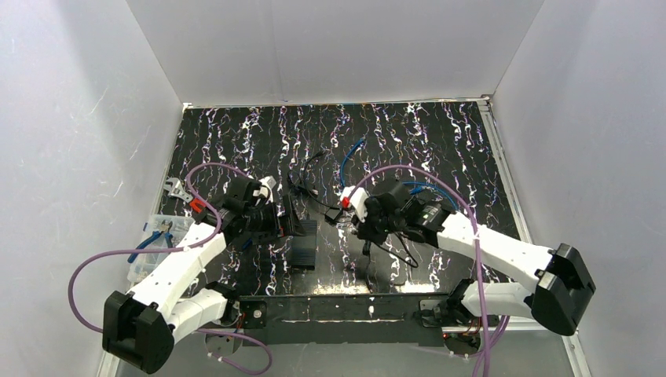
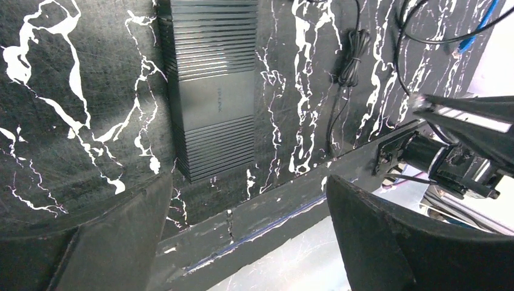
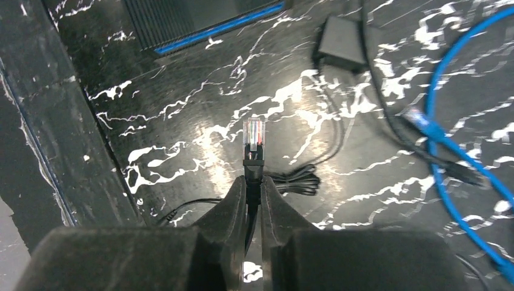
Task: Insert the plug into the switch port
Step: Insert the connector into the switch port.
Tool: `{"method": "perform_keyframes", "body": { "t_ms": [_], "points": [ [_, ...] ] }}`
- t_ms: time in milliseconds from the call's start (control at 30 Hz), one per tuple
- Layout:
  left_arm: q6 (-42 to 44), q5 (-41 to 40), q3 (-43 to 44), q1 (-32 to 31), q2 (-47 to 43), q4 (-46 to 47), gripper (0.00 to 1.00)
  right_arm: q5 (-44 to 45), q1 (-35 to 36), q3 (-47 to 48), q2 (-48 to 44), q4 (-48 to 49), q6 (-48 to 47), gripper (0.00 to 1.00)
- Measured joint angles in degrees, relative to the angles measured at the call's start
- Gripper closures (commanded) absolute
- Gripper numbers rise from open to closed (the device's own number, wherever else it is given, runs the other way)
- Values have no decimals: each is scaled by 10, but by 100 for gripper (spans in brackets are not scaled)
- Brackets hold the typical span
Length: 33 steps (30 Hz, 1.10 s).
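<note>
The switch [image 1: 303,245] is a dark ribbed box lying on the black marbled mat between the two arms; it also shows in the left wrist view [image 2: 212,91] and, with a blue stripe along its edge, at the top of the right wrist view [image 3: 200,18]. The plug [image 3: 254,134] is a clear connector on a black cable, sticking out forward from my right gripper [image 3: 254,182], which is shut on the cable boot just behind it. That gripper [image 1: 364,229] hovers right of the switch, apart from it. My left gripper [image 2: 248,200] stands open and holds nothing, close to the switch's left side [image 1: 292,217].
A blue cable [image 3: 436,121] loops over the mat at the right [image 1: 353,153]. A black adapter [image 3: 342,36] and a bundled black cord [image 3: 297,180] lie near the plug. A clear bin with blue-handled pliers [image 1: 157,239] sits at the left. The dark front rail [image 1: 338,308] runs along the near edge.
</note>
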Motion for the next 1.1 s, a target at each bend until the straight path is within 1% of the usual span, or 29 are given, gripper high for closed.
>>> {"method": "perform_keyframes", "body": {
  "t_ms": [200,467,767,1100],
  "points": [
    [-2,9,-24,2,22,22,2,-1,30,-47,19,56,31,99],
    [-8,22,-65,2,29,41,2,29,76,-86,65,161,35,99],
    [-30,40,-94,2,54,77,2,60,107,-97,124,258,33,99],
    [-40,47,-109,2,100,119,2,62,128,-98,173,315,31,99]
  ]
}}
